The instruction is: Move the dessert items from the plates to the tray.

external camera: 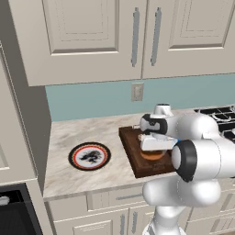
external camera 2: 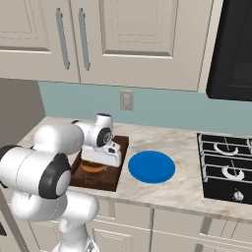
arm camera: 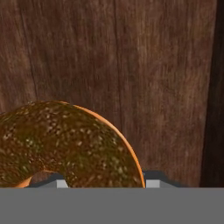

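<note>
The tan-orange ring doughnut (arm camera: 65, 140) with brown glaze lies low over the floor of the dark brown wooden tray (arm camera: 153, 65). My gripper (arm camera: 105, 181) is shut on the doughnut's ring, with one fingertip (arm camera: 61, 182) in the hole and the other outside it. From the base views, the hand (external camera: 153, 137) hangs just above the doughnut (external camera: 153, 154) on the tray (external camera: 131, 147). The black-rimmed plate (external camera: 89, 156) with the red ring lies bare to the tray's left. The blue plate (external camera 2: 151, 166) lies bare to the tray's right. The small pale morsel is hidden.
A black stove (external camera 2: 226, 167) stands right of the blue plate. A wall outlet (external camera: 137, 91) sits behind the tray, with upper cabinets (external camera: 92, 36) overhead. A dark microwave (external camera 2: 234, 49) hangs above the stove. The counter's front edge (external camera: 92, 190) runs close to the tray.
</note>
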